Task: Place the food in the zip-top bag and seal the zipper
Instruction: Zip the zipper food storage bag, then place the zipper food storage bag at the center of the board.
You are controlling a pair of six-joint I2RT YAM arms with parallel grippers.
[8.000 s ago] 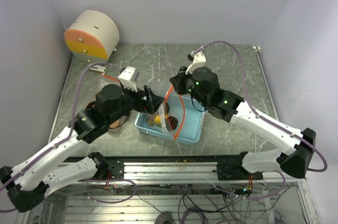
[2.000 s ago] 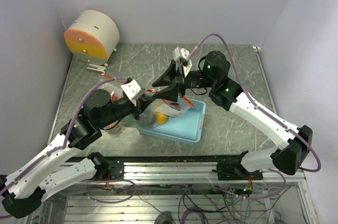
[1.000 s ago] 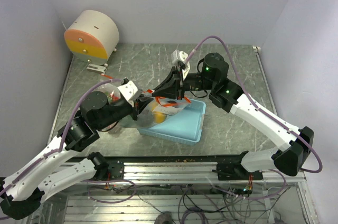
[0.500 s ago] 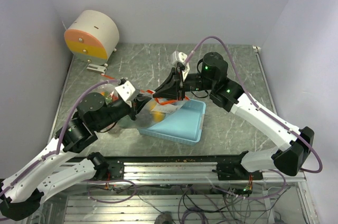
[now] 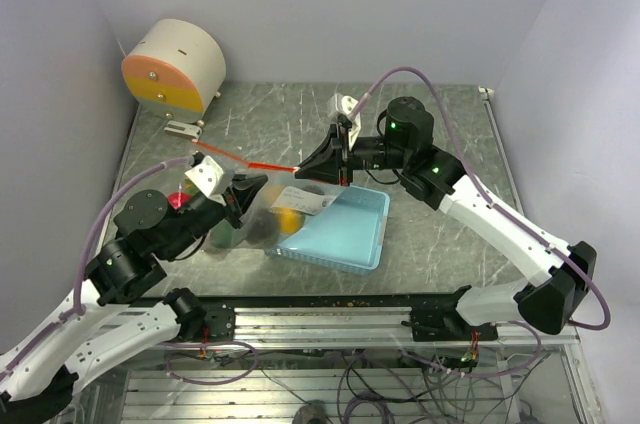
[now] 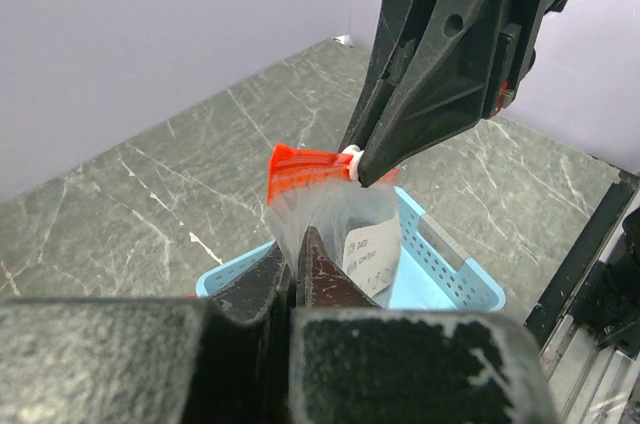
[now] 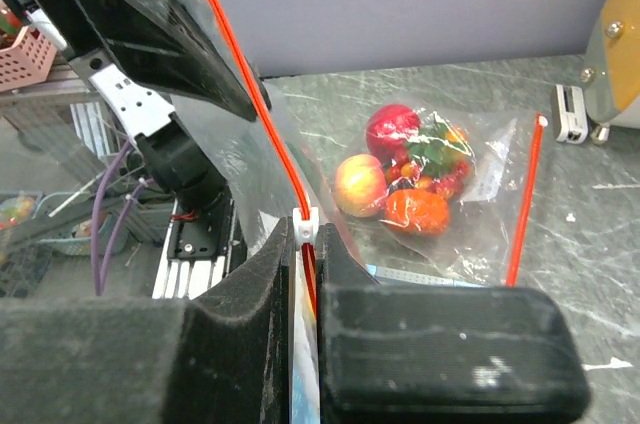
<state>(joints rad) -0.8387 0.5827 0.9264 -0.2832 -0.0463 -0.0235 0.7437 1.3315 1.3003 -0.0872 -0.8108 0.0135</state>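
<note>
A clear zip-top bag point(image 5: 275, 214) hangs stretched between my two grippers, over the left end of the blue basket point(image 5: 350, 236). Inside it I see a yellow-orange food piece point(image 5: 287, 220) and a dark one point(image 5: 262, 232). My left gripper point(image 5: 243, 187) point(image 6: 297, 244) is shut on the bag's clear plastic at one end. The right gripper point(image 5: 303, 172) point(image 7: 308, 236) is shut on the white zipper slider point(image 7: 308, 221) point(image 6: 350, 154). The orange zipper point(image 7: 250, 74) runs taut from the slider toward the left arm.
A second clear bag point(image 7: 470, 194) lies on the table, holding a red apple point(image 7: 392, 129), a peach point(image 7: 360, 184) and an orange piece point(image 7: 415, 212); its orange zipper point(image 7: 525, 194) lies beside. A round white-and-orange device point(image 5: 172, 66) stands at the back left.
My left arm has drawn back to the left with the bag's end, pulling the bag and zipper taut. The right gripper has stayed almost in place on the slider.
</note>
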